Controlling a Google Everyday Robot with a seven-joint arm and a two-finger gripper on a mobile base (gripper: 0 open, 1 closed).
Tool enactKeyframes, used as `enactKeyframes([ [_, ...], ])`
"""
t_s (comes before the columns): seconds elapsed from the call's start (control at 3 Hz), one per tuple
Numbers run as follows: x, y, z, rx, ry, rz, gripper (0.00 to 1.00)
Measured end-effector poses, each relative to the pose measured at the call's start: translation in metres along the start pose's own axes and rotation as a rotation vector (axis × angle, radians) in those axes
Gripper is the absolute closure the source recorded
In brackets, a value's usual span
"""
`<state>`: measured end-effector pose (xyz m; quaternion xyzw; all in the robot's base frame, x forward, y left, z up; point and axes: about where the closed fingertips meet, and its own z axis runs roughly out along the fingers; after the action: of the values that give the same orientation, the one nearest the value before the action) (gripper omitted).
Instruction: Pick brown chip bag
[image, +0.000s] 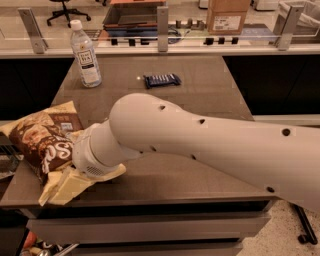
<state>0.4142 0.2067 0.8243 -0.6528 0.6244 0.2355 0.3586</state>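
The brown chip bag (42, 142) lies at the table's front left corner, with a dark brown middle, white lettering and cream-yellow ends. Its near end (65, 185) hangs toward the front edge. My white arm (200, 145) reaches in from the right, low across the table. Its ribbed wrist (87, 155) sits right against the bag's right side. My gripper is at the bag, beyond the wrist, and is hidden behind it.
A water bottle (85, 55) stands at the back left of the brown table (210, 85). A small dark blue candy bar wrapper (162, 80) lies at the back middle. A glass-railed counter (160, 30) with a cardboard box (228, 15) runs behind.
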Motion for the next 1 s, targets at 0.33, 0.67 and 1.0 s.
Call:
enactKeyframes([
  [0.33, -0.0015, 0.0008, -0.0005, 0.001, 0.000, -0.004, 0.64],
  [0.67, -0.0037, 0.0003, -0.0024, 0.001, 0.000, -0.004, 0.88],
  [1.0, -0.0044, 0.0002, -0.0029, 0.001, 0.000, -0.004, 1.00],
])
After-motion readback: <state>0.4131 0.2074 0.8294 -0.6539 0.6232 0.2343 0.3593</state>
